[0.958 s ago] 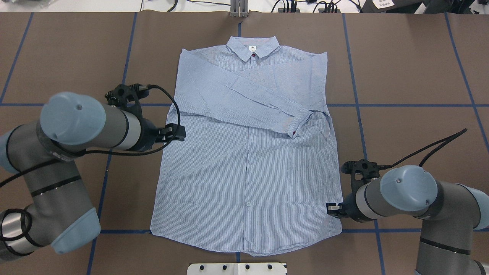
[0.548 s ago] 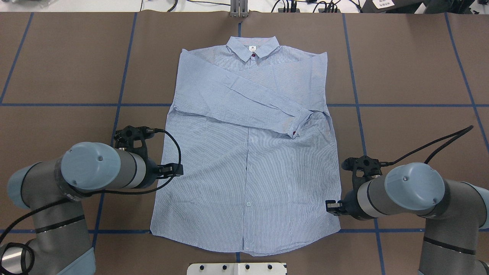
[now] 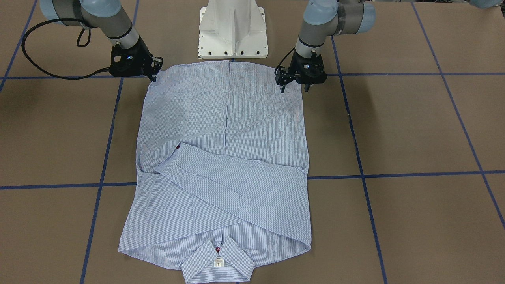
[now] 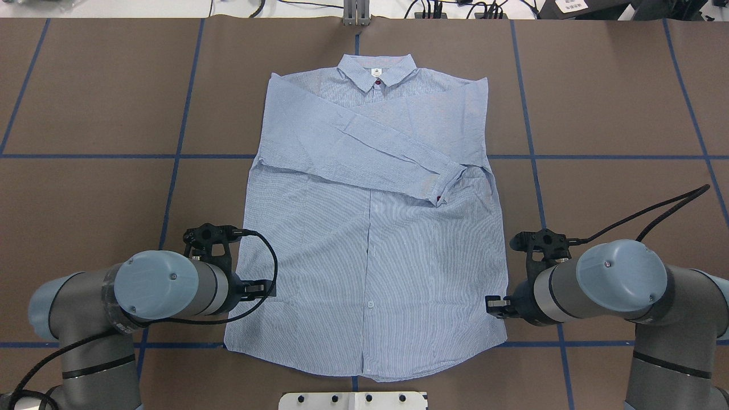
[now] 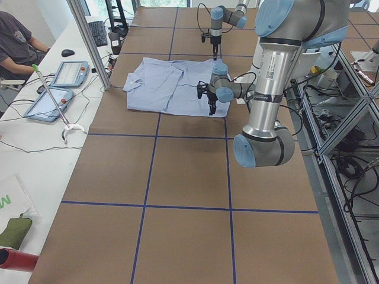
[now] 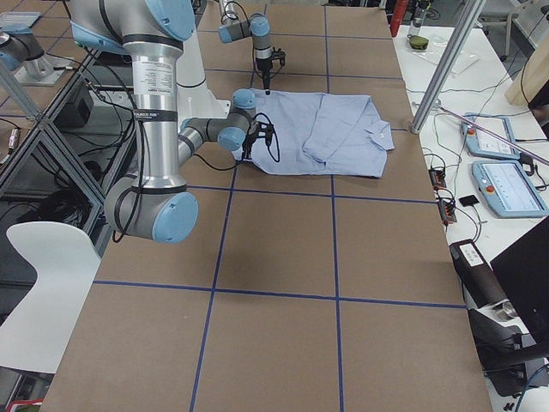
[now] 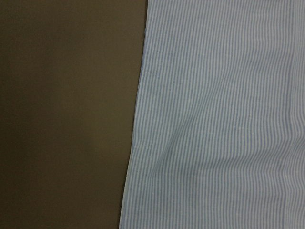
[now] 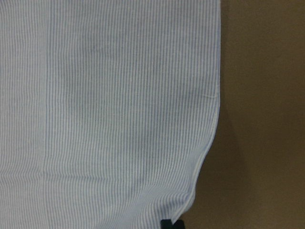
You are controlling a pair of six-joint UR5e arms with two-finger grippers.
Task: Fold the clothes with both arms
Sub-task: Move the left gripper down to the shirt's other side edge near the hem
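**On the table before the white base: sleeves crossed, main fold not yet begun**

Directly in front of the robot's white pedestal base (image 3: 232, 35), a light blue-and-white striped shirt (image 3: 256, 118) lies flat, front up, on a brown table (image 3: 394, 126) marked with blue tape lines. Its hem is the edge nearest the base, and its collar (image 3: 236, 256) is the part farthest from it. Both long sleeves are folded in across the chest, one over the other. One cuff (image 3: 167, 157) (a small red button shows on it) rests about halfway out from the base. The body has no fold in it, so the task looks roughly half done. What remains, by my judgement, is to carry the hem away from the base, over the sleeves and toward the collar.

Both arms reach down close to the base, one at each side of the hem end. The left gripper (image 3: 294, 87) stands at the shirt's side edge with its fingers parted, one over cloth and one over bare table, holding nothing. The right gripper (image 3: 155, 71) sits at the opposite hem corner. Its fingers are shut, apparently pinching the cloth.

A white label (image 3: 218, 262) sits inside the collar, its print too small to read. A sticker (image 5: 273, 66) on the upright tube of the left arm (image 5: 263, 112) is likewise unreadable.
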